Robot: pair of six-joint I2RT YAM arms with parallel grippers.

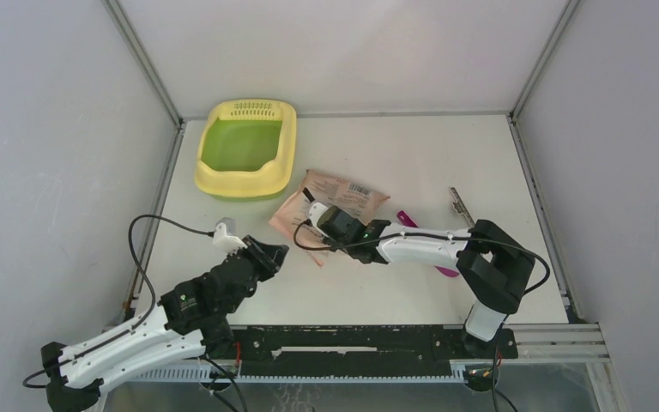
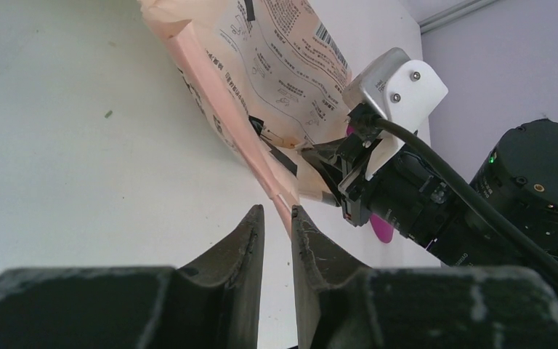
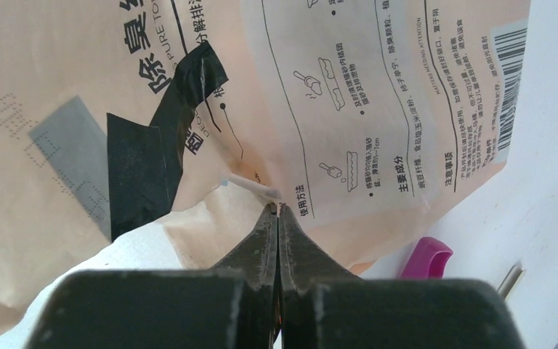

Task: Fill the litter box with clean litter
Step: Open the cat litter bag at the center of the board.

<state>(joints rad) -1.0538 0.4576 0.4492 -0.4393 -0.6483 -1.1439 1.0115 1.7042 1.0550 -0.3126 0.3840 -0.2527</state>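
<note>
The bag (image 1: pixel 347 193) is clamped in the right pincer (image 3: pixel 279 211); the left pincer (image 2: pixel 276 212) is held narrowly apart at its eight o'clock.

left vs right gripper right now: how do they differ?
Jaws: the left gripper shows a narrow gap between its fingers, while the right gripper is shut tight.
Load: the right gripper pinches a fold of the peach bag. The left gripper visibly grips nothing, and the bag's edge lies just ahead of its tips.
Shared: both point at the bag.
</note>
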